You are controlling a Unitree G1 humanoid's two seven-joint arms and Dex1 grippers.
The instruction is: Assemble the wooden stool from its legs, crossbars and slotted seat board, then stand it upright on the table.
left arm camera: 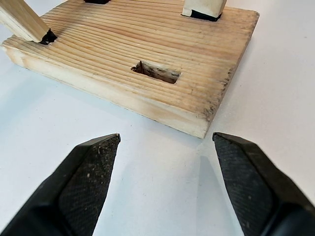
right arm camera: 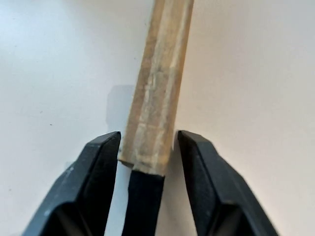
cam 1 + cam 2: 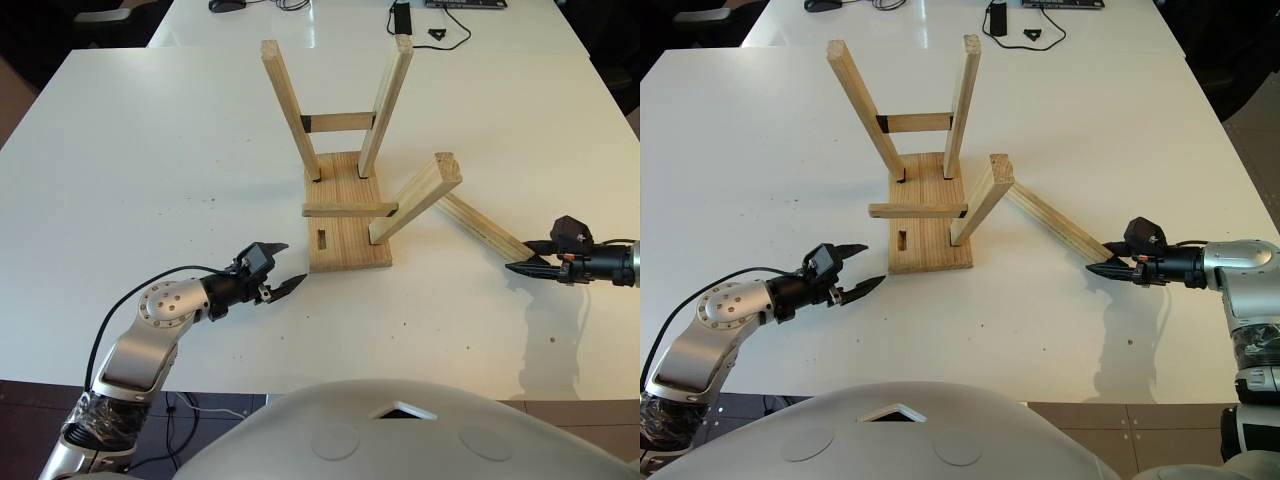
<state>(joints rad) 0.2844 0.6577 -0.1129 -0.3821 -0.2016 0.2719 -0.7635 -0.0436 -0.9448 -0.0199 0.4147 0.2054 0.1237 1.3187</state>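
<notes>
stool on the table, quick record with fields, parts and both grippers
seat board: flat on the table
empty slot: board's near left
standing legs: two, far slots, joined by a crossbar
leaning leg: tilted, near right, touching second crossbar
loose piece: lying on the table
left gripper: open, empty, by the board's near corner
right gripper: open, straddling the loose piece's end

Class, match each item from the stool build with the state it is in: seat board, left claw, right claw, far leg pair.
Items:
1. seat board
2. left claw
3. right claw
4. far leg pair

States:
A. open around the end of a loose leg
B. standing in the board, joined by a crossbar
C. open, holding nothing
D. flat on the table

Pairs: 1-D, 2-C, 3-A, 4-B
</notes>
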